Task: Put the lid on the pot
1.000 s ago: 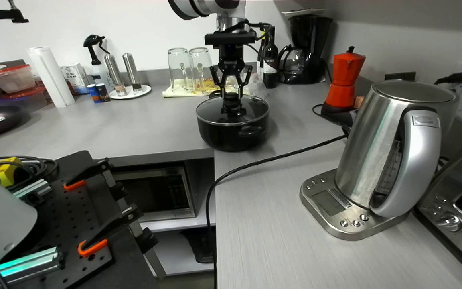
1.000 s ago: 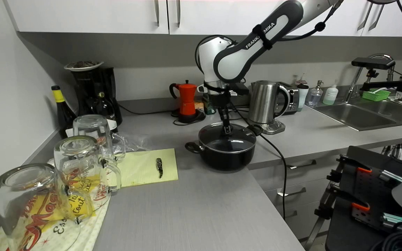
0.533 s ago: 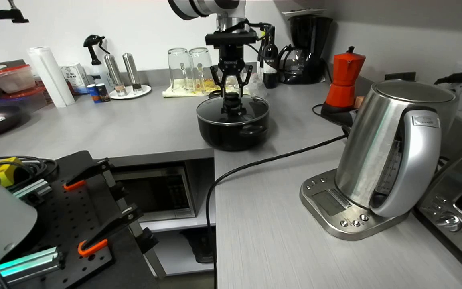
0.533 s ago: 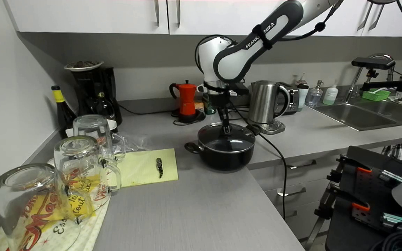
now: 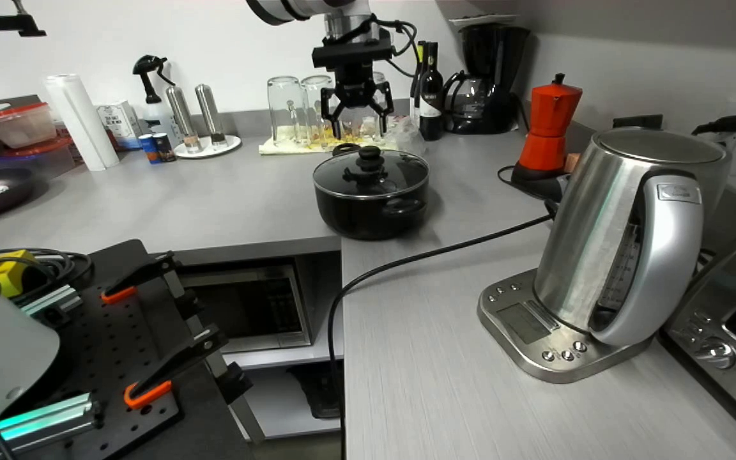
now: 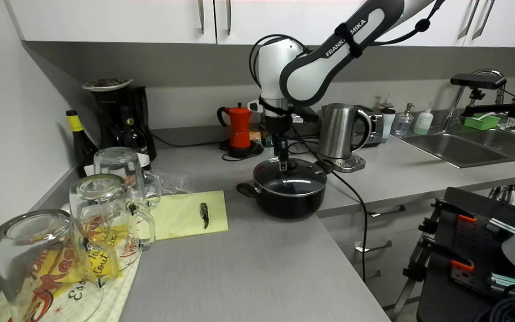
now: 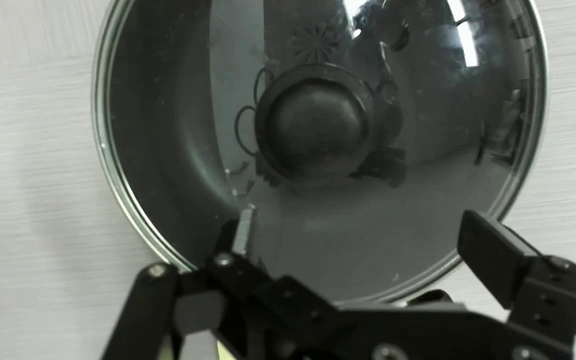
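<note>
The clear-glass lid (image 5: 403, 171) with its metal rim rests flat on the black pot (image 5: 358, 217), covering its mouth. Its dark knob (image 5: 370, 157) stands free at the centre. My gripper (image 5: 360, 132) hangs above the lid, apart from the knob, its jaws spread wide with nothing between them. In an exterior view the gripper (image 6: 283, 166) overlaps the lid's far part beside the knob. From the wrist, the lid (image 7: 313, 235) fills most of the picture, and both fingers (image 7: 488, 255) show near its lower edge.
Behind the pot are glass mugs (image 5: 285, 108) and wine bottles (image 5: 430, 96). A red moka pot (image 6: 239, 127) and a steel kettle (image 6: 338, 129) stand along the wall. A black cable (image 5: 432, 248) runs over the counter close to the pot. A yellow cloth (image 6: 186, 214) lies nearby.
The gripper, earlier shut on the knob, has opened and let go. It has risen off the lid and shifted slightly sideways. Lid and pot stay in place.
</note>
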Controlling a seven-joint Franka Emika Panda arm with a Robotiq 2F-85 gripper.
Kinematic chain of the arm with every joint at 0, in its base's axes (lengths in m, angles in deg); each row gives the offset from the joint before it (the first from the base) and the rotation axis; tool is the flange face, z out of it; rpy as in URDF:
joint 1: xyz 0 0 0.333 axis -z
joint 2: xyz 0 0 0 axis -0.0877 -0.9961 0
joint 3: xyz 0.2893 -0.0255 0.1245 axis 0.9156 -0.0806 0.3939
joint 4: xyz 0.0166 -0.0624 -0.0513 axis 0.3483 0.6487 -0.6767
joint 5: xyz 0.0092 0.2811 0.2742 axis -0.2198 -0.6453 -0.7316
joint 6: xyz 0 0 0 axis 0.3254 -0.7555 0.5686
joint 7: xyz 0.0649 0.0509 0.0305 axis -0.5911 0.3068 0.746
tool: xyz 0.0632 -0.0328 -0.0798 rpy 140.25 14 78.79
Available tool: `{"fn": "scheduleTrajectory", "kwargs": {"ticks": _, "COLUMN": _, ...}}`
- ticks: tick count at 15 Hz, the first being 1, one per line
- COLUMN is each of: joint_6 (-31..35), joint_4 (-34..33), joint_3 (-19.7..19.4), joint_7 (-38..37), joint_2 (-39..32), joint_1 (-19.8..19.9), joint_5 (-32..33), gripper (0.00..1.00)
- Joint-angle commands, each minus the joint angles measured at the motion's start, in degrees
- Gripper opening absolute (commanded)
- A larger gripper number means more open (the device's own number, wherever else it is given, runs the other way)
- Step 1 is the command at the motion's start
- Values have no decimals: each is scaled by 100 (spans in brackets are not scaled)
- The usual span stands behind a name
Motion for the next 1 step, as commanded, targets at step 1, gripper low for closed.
{"fn": "scheduleTrajectory", "kwargs": {"ticks": 1, "joint_6": 514, "joint_4": 863, "joint_3": 19, "joint_7": 120, "joint_2": 820, "joint_1": -42, "joint_5": 55, "gripper": 100}}
